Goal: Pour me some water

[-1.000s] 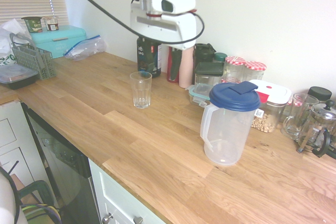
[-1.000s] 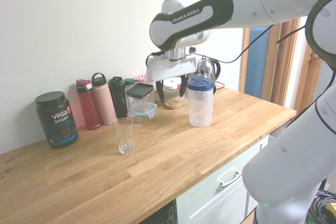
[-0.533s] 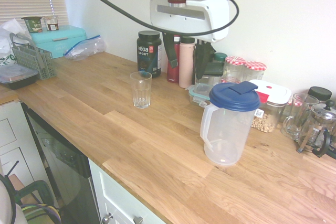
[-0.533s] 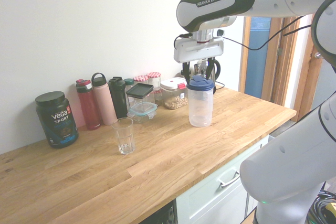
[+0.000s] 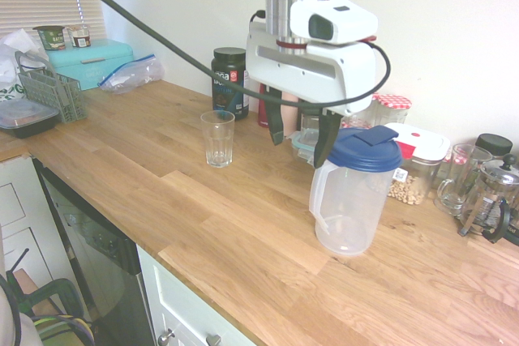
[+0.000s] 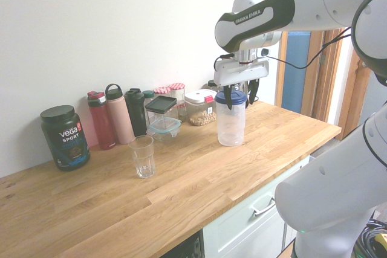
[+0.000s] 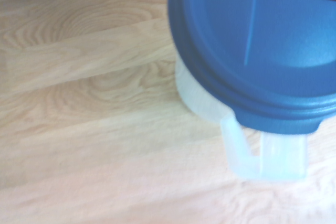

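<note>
A clear plastic pitcher (image 5: pixel 350 200) with a blue lid (image 5: pixel 362 148) stands on the wooden counter, its handle (image 5: pixel 319 192) facing the glass. An empty drinking glass (image 5: pixel 217 138) stands to its left, apart from it. My gripper (image 5: pixel 300 132) hangs open at lid height, just beside the lid on the handle side, holding nothing. In the second exterior view the gripper (image 6: pixel 239 96) is over the pitcher (image 6: pixel 231 122), and the glass (image 6: pixel 143 156) is further left. The wrist view shows the blue lid (image 7: pixel 257 45) and the handle (image 7: pixel 269 157) from above.
Along the wall behind stand a black Vega tub (image 5: pixel 229 81), bottles (image 6: pixel 120 120), lidded jars (image 5: pixel 393 107), a food container (image 5: pixel 418 160), a glass mug (image 5: pixel 458 177) and a French press (image 5: pixel 491 196). A dish rack (image 5: pixel 53 91) and teal box (image 5: pixel 89 61) sit far left. The counter edge (image 5: pixel 162 258) runs in front.
The arm has swung from above the bottles at the wall over to the pitcher. The gripper stayed open. Pitcher and glass have not moved.
</note>
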